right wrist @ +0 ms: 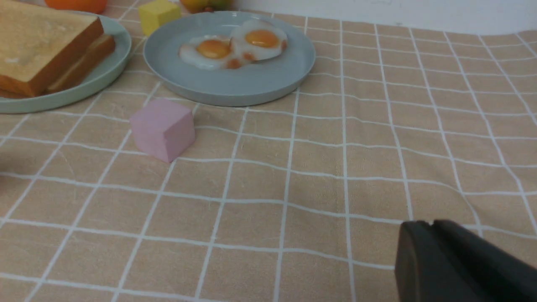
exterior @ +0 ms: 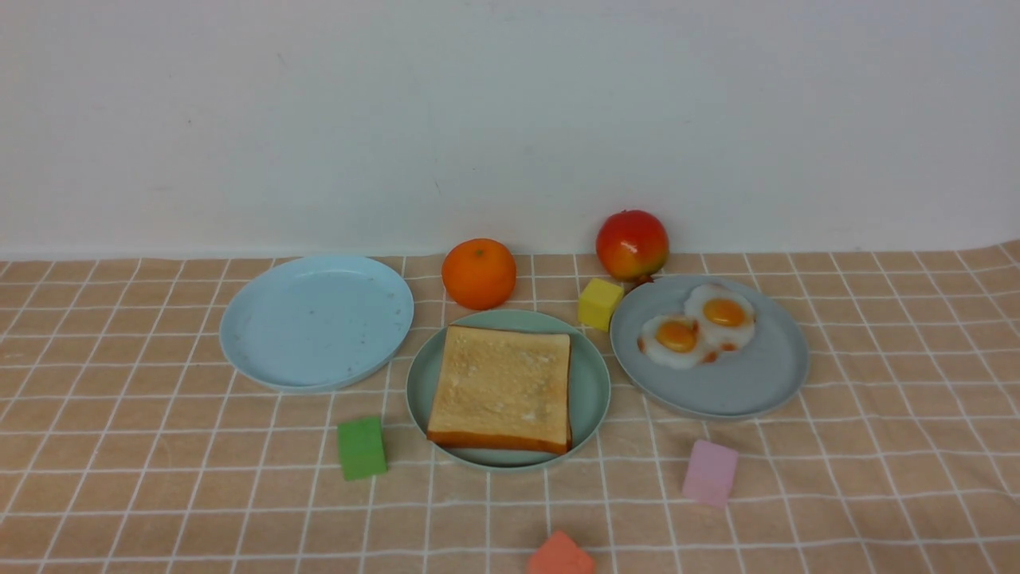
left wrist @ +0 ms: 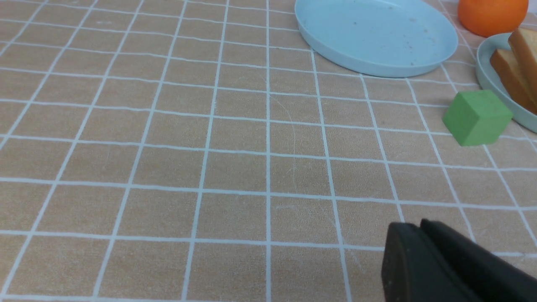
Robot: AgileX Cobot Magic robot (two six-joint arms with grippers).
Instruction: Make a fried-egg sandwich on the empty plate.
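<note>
Toast slices [exterior: 500, 388]: two square, golden-brown, darker crust at the edges, stacked one on the other. The right wrist view shows both layers, the upper one slightly askew over the lower. They lie on the mint-green plate [exterior: 591, 381], which sits at the centre of the table.

Fried eggs [exterior: 698, 325]: two glossy white pieces with round orange yolks, touching each other, on the far part of the grey-blue plate [exterior: 741, 391], just right of the mint-green plate.

Pale blue plate [exterior: 316, 320]: left of the toast, bare but for small dark specks.

Other items: an orange [exterior: 479, 273] behind the mint-green plate; a red-and-yellow apple [exterior: 632, 245] behind the grey-blue plate; a yellow cube [exterior: 599, 303] between those two plates; a green cube [exterior: 361, 448] near the mint-green plate's left edge; a pink cube [exterior: 709, 473] in front of the grey-blue plate; an orange-red block [exterior: 560, 556] at the near edge.

Surface: tan tablecloth [exterior: 159, 478] with a white grid, slightly wrinkled. Behind it, a plain white wall [exterior: 510, 119].

Left gripper [left wrist: 420, 226]: black fingers pressed together, nothing between them, above bare cloth. Right gripper [right wrist: 432, 226]: fingers likewise look closed and empty.
</note>
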